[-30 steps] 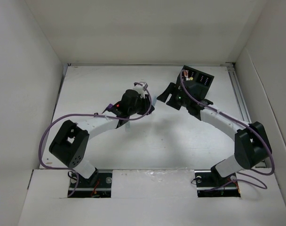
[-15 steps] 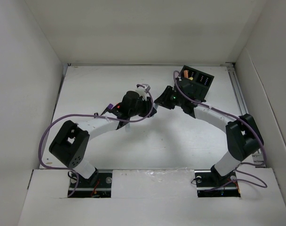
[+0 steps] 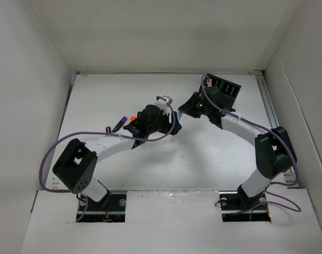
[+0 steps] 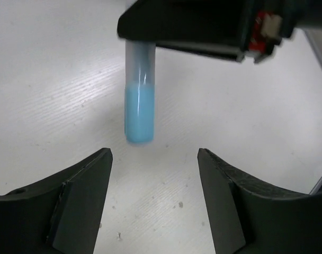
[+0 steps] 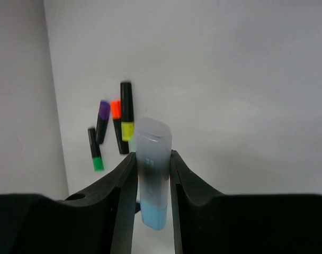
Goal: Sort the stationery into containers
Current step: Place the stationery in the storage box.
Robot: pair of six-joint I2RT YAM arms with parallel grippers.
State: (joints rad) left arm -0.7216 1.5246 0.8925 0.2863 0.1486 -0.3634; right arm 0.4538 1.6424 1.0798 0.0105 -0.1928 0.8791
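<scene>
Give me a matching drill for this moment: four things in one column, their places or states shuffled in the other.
Things:
1. left gripper
2. right gripper
3. organiser box
4. yellow-ended black marker

Places or states:
a. lying loose on the table
b. open, holding nothing
c. standing at the table's far edge
d. shut on the blue highlighter

Pairs: 1-b, 2-d, 3-c, 4-a

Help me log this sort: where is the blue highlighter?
The highlighter is near the middle of the table, clamped in the right gripper, its blue end hanging just ahead of the open left gripper.
</scene>
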